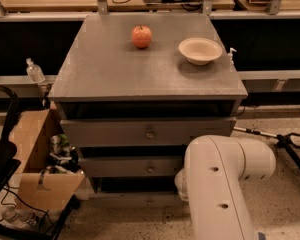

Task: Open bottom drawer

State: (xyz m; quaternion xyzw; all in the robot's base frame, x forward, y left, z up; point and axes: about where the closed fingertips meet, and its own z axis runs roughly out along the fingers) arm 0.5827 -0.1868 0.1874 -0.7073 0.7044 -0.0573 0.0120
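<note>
The bottom drawer [125,200] is the lowest of three grey drawer fronts on the cabinet, low in the camera view, with a small round knob [150,202] at its middle. Its front looks close to flush, with a dark gap above it. My white arm [220,184] fills the lower right and covers the drawer's right end. My gripper is out of sight, somewhere behind or below that arm.
An apple [141,36] and a beige bowl [200,50] sit on the cabinet top [115,74]. An open cardboard box [37,159] of clutter stands left of the cabinet, beside a black frame [5,129]. A black stand [287,140] lies on the floor at right.
</note>
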